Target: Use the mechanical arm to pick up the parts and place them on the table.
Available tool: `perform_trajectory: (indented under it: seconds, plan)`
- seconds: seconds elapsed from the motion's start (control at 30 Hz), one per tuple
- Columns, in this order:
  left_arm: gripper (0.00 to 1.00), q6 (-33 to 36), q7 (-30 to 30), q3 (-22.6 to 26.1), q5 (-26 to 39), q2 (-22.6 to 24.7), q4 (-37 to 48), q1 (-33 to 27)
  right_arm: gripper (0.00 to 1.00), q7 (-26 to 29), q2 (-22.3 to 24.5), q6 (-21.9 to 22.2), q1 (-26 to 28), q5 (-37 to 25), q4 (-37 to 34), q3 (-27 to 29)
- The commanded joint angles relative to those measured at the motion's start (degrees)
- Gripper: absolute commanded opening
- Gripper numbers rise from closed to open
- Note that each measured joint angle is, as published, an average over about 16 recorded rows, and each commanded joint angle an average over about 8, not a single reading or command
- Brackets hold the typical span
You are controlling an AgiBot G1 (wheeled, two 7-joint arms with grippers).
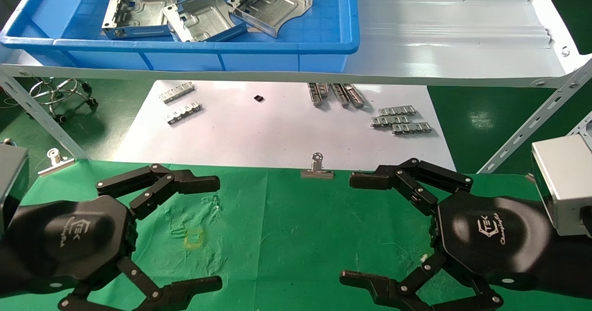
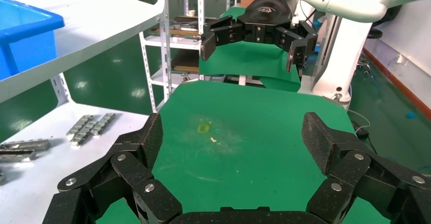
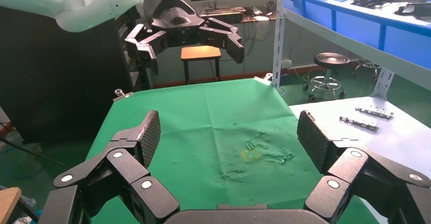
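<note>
Both arms are held high over the near part of the table (image 1: 286, 237), palms up toward the head camera and fingers pointing inward at each other. The left gripper (image 1: 217, 232) has its jointed black linkage fingers spread wide, with nothing between them; the right gripper (image 1: 351, 230) mirrors it, equally wide and empty. Each glossy hexagonal palm carries a white logo, and a silver block sits at the right wrist.

The table is covered in wrinkled bright green cloth, with a small yellow square mark (image 1: 193, 238) nearer the left gripper. Three parts (image 1: 203, 15) lie in a blue plastic bin (image 1: 323, 47) on the far white shelf (image 1: 453, 47), left of centre. They are shiny stamped sheet metal with bent-up flanges and cutouts, overlapping in a loose row that runs left to right, the rightmost one tilted.

Beyond the cloth, on a white sheet (image 1: 277, 135), lie narrow toothed metal strips (image 1: 400, 119). A silver binder clip (image 1: 317, 167) sits on the cloth's far edge
</note>
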Motion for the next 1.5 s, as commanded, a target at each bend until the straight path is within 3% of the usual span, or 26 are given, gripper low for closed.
perform_trajectory:
  seconds: [0.03, 0.4, 0.43, 0.63, 0.7, 1.03, 1.5]
  plan:
    - [1.0, 0.0, 0.0, 0.0, 0.0, 0.0, 0.0, 0.0, 1.0, 0.0, 0.0, 0.0, 0.0, 0.0, 0.0, 0.0]
    - [1.0, 0.0, 0.0, 0.0, 0.0, 0.0, 0.0, 0.0, 0.98, 0.0, 0.0, 0.0, 0.0, 0.0, 0.0, 0.0]
    - [1.0, 0.0, 0.0, 0.0, 0.0, 0.0, 0.0, 0.0, 0.9, 0.0, 0.0, 0.0, 0.0, 0.0, 0.0, 0.0]
    - [1.0, -0.15, -0.07, -0.02, -0.04, 0.05, 0.1, 0.01, 0.15, 0.0, 0.0, 0.0, 0.0, 0.0, 0.0, 0.0]
    - [1.0, -0.75, -0.32, -0.06, -0.18, 0.38, 0.45, -0.05, 0.0, 0.0, 0.0, 0.0, 0.0, 0.0, 0.0, 0.0]
    - [1.0, -9.33, -2.87, 0.37, 1.62, 5.36, 4.71, -4.71, 0.0, 0.0, 0.0, -0.01, 0.01, 0.0, -0.01, 0.0]
    - [1.0, -20.34, -7.36, 4.84, 12.38, 12.68, 17.88, -21.57, 0.0, -0.01, 0.0, -0.01, 0.01, 0.0, -0.01, -0.01]
